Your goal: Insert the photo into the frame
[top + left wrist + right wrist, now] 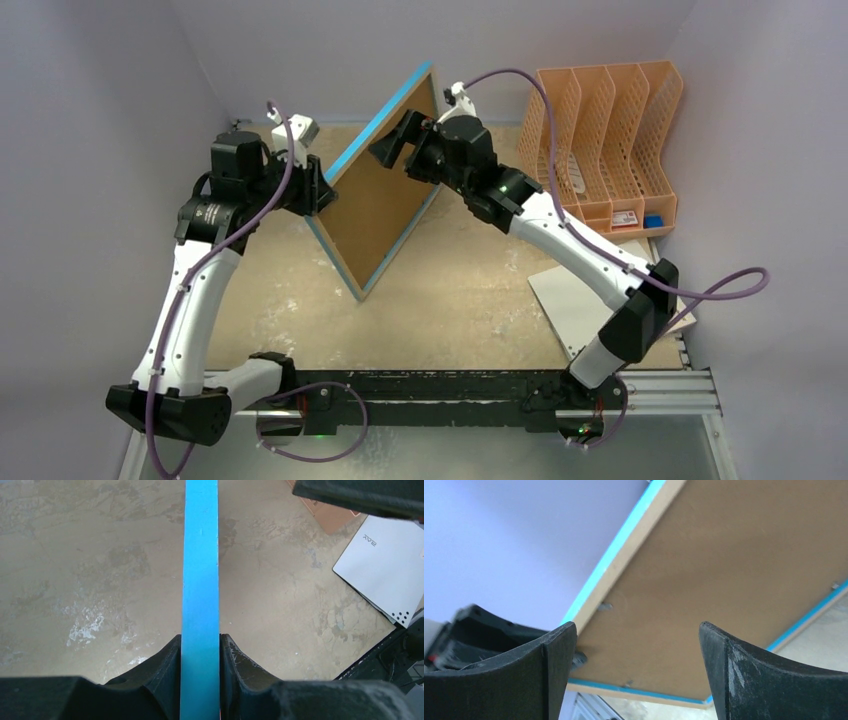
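Note:
The frame (pixel 384 115) is held up above the table, tilted, its cyan rim on the upper left. A brown backing board (pixel 375 215) fills its rear, facing the right arm. My left gripper (pixel 322 190) is shut on the frame's left edge; in the left wrist view the cyan edge (pixel 200 555) runs between the fingers (pixel 165 665). My right gripper (pixel 400 145) is open and empty at the board's upper right. In the right wrist view it (pixel 636 630) faces the board (pixel 724 555) and the pale wood rim (pixel 624 555). The photo is hidden.
A peach file organiser (pixel 610 130) stands at the back right. A white flat sheet (pixel 575 300) lies at the right front and shows in the left wrist view (pixel 385 565). Pale walls close the back and sides. A metal rail (pixel 660 385) runs along the near edge.

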`<move>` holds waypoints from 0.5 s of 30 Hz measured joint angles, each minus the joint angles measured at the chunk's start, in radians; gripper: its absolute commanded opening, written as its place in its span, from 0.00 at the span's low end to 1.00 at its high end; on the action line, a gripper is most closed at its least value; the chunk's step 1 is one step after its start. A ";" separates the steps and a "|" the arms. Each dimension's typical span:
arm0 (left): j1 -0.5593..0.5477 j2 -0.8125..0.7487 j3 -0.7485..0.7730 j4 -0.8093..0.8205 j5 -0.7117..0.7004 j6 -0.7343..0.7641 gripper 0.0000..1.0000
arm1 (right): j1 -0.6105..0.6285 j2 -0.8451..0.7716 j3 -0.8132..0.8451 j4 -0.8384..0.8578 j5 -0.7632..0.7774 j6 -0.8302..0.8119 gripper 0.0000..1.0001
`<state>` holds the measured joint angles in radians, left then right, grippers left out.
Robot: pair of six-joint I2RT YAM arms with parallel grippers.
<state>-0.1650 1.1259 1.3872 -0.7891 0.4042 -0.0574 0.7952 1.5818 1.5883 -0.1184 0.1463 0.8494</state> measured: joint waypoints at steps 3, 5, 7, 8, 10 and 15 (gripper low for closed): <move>0.000 0.005 0.000 0.000 0.015 0.027 0.00 | -0.016 0.053 0.056 0.003 -0.009 0.032 0.91; 0.000 0.002 0.000 0.003 0.027 0.046 0.00 | -0.025 0.082 0.075 -0.001 -0.008 0.052 0.90; 0.000 -0.012 -0.011 0.018 0.042 0.062 0.00 | -0.031 0.111 0.097 -0.011 -0.007 0.068 0.89; 0.000 -0.024 -0.019 0.022 0.050 0.072 0.00 | -0.033 0.131 0.119 -0.023 -0.006 0.074 0.89; 0.000 -0.045 -0.034 0.027 0.066 0.082 0.00 | -0.035 0.169 0.166 -0.045 0.001 0.079 0.89; 0.001 -0.076 -0.059 0.039 0.111 0.100 0.00 | -0.037 0.207 0.205 -0.085 0.027 0.093 0.89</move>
<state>-0.1642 1.0500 1.3285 -0.7502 0.5152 0.0422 0.7586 1.7889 1.7931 -0.2039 0.1734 0.9421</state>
